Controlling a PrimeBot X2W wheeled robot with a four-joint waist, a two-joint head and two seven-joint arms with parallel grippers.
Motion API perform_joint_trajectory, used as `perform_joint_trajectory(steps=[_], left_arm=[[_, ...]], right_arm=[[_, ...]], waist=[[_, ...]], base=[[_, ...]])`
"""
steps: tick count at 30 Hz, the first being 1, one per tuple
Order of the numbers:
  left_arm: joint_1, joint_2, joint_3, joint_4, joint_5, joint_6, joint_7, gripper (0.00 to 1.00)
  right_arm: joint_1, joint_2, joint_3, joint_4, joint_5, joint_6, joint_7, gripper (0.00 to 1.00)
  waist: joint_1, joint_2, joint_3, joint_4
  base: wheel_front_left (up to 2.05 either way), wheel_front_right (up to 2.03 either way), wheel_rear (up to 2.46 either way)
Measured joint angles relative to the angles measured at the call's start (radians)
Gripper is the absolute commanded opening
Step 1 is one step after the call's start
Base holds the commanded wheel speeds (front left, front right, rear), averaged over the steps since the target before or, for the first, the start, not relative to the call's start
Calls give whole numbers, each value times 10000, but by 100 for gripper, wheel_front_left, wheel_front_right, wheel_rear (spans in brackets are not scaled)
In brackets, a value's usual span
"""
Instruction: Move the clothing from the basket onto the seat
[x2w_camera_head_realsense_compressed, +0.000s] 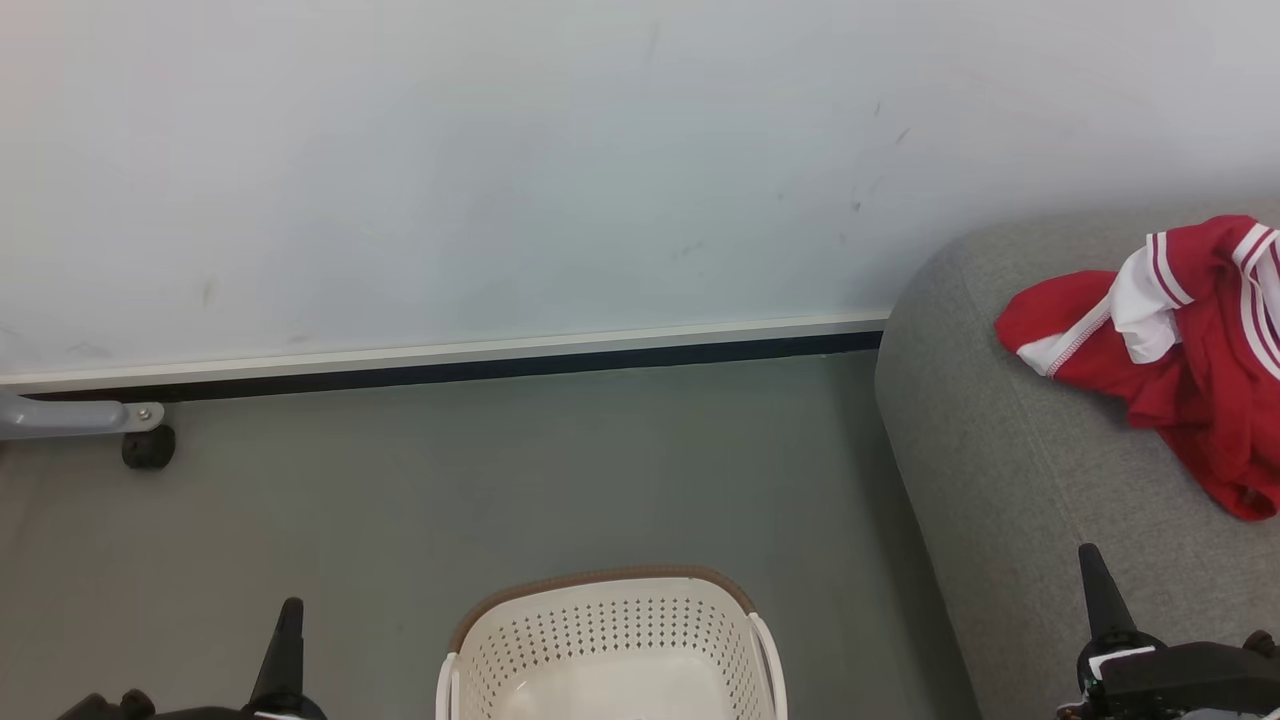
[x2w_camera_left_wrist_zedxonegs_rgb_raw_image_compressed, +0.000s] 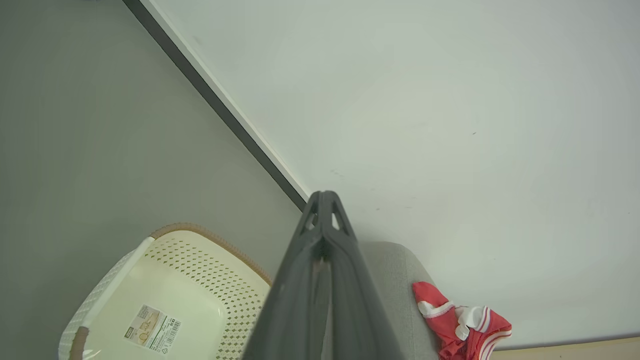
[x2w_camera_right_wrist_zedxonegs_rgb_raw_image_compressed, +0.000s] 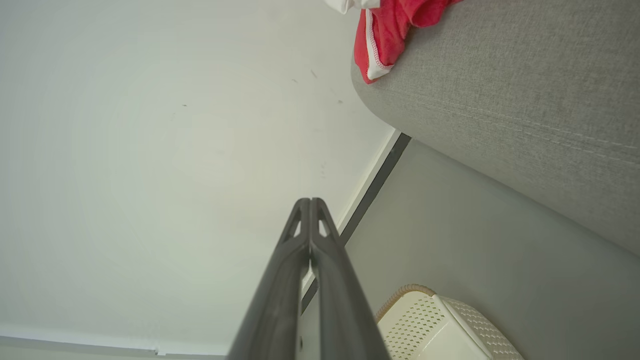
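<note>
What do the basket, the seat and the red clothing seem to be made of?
The basket: likely moulded plastic, smooth and cream-white, with rows of holes. Its brown rim looks woven, maybe imitation.
The seat: grey woven upholstery fabric, matte, with weave and seam stitching visible.
The clothing: soft red fabric with white trim, probably synthetic sportswear; it lies in loose folds.

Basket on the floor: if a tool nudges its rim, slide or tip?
Basket probably slides: thin perforated plastic walls and a bare visible bottom suggest it is light. The smooth floor likely offers little grip. A high push at the brown rim might tip it.
</note>
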Motion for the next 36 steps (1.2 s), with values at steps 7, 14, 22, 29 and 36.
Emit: perform_joint_trajectory(steps=[7, 14, 22, 29, 36], left_arm=[[-215, -94, 132, 180, -965, -180, 247, 0], [-389, -224, 313, 291, -1685, -291, 466, 0], [-622, -324, 470, 485, -2638, -533, 744, 0], [-870, -439, 685, 637, -3657, -711, 997, 0], [-980, -508, 709, 669, -3937, -788, 1087, 0]], right_arm=[[-31, 146, -324, 130, 855, 184, 255, 0], [-189, 274, -598, 284, 1603, 324, 474, 0], [-198, 428, -972, 407, 2548, 523, 750, 0], [-244, 594, -1344, 606, 3559, 750, 1009, 0], [-392, 627, -1427, 633, 3735, 803, 1085, 0]], waist=[[0, 0, 16, 29], [0, 0, 28, 54], [0, 0, 46, 86], [0, 0, 64, 119], [0, 0, 67, 125]], base=[[0, 0, 0], [0, 0, 0], [0, 0, 0], [0, 0, 0], [0, 0, 0]])
